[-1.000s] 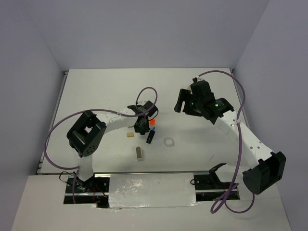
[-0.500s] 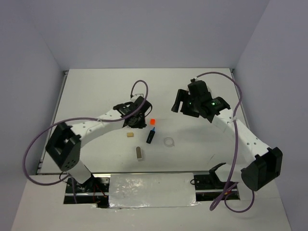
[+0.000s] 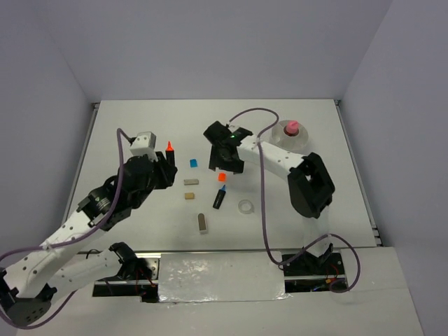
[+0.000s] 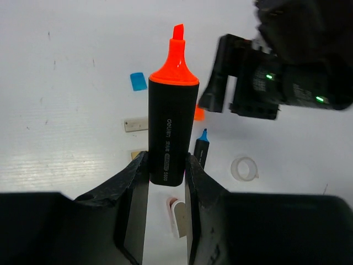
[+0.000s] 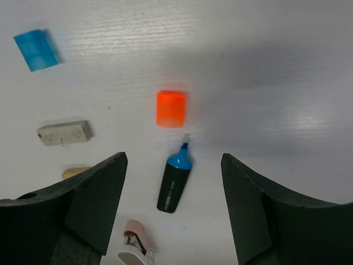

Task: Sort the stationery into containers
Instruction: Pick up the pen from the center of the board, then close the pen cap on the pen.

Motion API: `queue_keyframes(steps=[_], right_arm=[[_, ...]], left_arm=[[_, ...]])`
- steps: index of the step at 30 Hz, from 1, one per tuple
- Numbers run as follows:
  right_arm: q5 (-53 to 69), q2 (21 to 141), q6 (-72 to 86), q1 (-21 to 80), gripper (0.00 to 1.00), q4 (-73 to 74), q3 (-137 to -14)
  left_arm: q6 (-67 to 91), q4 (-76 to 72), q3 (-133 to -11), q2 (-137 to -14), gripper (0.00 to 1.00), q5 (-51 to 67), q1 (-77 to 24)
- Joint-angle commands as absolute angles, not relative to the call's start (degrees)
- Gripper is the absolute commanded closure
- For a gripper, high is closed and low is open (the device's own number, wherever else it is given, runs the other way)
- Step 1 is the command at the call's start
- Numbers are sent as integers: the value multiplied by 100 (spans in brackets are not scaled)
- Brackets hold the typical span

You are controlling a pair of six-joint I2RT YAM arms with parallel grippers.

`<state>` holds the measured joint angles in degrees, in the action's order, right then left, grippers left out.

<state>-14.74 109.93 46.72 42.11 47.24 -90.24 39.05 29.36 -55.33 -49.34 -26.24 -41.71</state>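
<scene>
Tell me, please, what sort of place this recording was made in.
Probably a robotics lab test cell: a white table boxed in by plain pale walls, a left arm and right arm bolted at its near edge, the left tool gripping an orange marker, and stationery such as a tape ring laid out.

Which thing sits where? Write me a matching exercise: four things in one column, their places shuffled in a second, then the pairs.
Things
1. orange marker
2. orange cap
3. pink tube
4. tape ring

Places
A. in the clear dish
B. on the table, right of the blue marker in the top view
C. held in the left gripper
D. on the table, just beyond the blue marker's tip

Pairs: 1-C, 2-D, 3-A, 4-B
</scene>
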Motion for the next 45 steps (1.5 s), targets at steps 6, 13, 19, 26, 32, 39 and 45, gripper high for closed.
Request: queue_keyframes(steps=[6, 13, 19, 26, 32, 39, 45], right_arm=[[-1986, 12067, 4984, 4359, 26, 5054, -9923], [-1846, 12340, 5001, 4315, 31, 4826, -9792], [-1468, 12331, 4948, 4315, 38, 4140, -9299], [-1503, 12305, 4896, 4307, 57, 3991, -9185], [-1231, 11761, 4335, 4237, 75, 3218, -8903], [-844, 10031, 3244, 4052, 78, 2128, -8623], [556, 7939, 3146, 3517, 78, 1417, -8271]], left_arm=[[3147, 2522, -5098, -3903, 100, -1820, -4157], [2839, 2663, -5176, -3797, 100, -1617, -4148], [2681, 2611, -5247, -3946, 100, -1494, -4148], [2637, 2435, -5151, -3990, 100, -1336, -4148], [2707, 2084, -4975, -3964, 100, -1012, -4148], [3057, 1512, -5061, -4043, 100, -133, -4140], [3488, 406, -5449, -4271, 100, 1174, -4122]])
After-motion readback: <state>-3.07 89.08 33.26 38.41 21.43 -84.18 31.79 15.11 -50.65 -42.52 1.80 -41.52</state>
